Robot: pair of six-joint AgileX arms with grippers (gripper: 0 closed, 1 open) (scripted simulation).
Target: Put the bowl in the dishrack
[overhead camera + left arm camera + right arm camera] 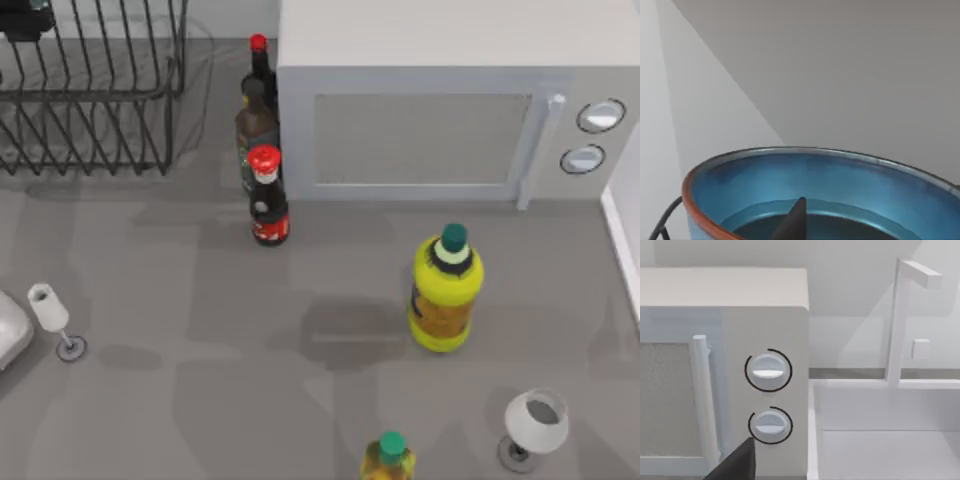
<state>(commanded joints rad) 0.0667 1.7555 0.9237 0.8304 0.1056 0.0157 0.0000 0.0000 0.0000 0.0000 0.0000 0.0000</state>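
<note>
The microwave [455, 95] is taking up the top view's upper right, and the dishrack [90, 85] is standing at the upper left, its thin black bars slanting upward. Among the smaller things, a yellow bottle [446, 288] is standing near the middle right and a wine glass [535, 422] is sitting toward the lower right.

The bowl [815, 185] is showing close up in the left wrist view, its blue inside and reddish-brown rim lying right under that camera, with a dark fingertip [792, 222] of the left gripper reaching inside it. A black bar at that picture's corner suggests the bowl is hanging near the rack. I cannot tell whether the left jaws are clamped on the wall.

The bowl is looking stiff, glazed and probably slippery and breakable, fairly heavy for its width; pinching the rim wall seems the sensible hold.

The right wrist view is looking at the microwave's knobs [768, 371]; I cannot tell how the right jaws stand.
</note>
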